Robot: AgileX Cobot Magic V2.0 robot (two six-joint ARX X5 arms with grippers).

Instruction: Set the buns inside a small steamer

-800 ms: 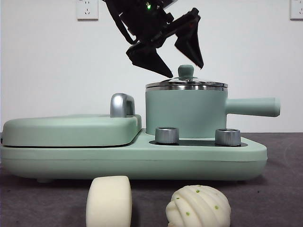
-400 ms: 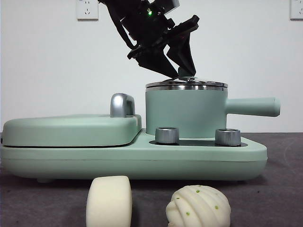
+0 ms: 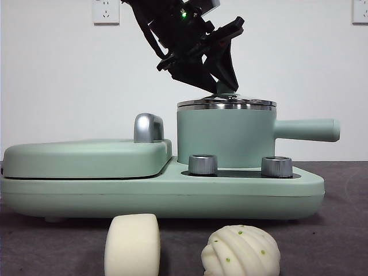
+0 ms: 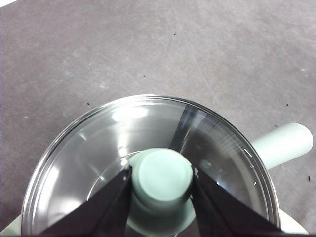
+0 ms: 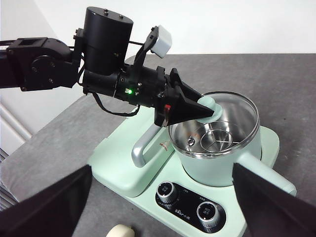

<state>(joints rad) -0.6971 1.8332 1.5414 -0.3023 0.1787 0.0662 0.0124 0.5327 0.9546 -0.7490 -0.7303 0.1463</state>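
The small steamer (image 3: 224, 138) stands on the right half of a mint-green base, its long handle (image 3: 307, 130) pointing right. A glass lid (image 4: 84, 158) sits on it. My left gripper (image 3: 223, 85) reaches down from the upper left and is shut on the lid's green knob (image 4: 162, 177), one jaw on each side. The right wrist view shows the steamer (image 5: 217, 165) with a wire rack inside. In front of the base lie the buns, the plain cylinder (image 3: 133, 244) on the left and the twisted, green-flecked one (image 3: 241, 251) on the right. My right gripper (image 5: 162, 170) hangs open high above the near side.
A flat lidded griddle (image 3: 86, 158) with a chrome handle (image 3: 148, 127) takes up the left half of the base. Two steel dials (image 3: 202, 164) (image 3: 276, 166) stand in front of the steamer. Behind is a white wall with sockets.
The left gripper has come down from open above the lid and shut on the knob. The lid still rests on the steamer. The buns have not moved.
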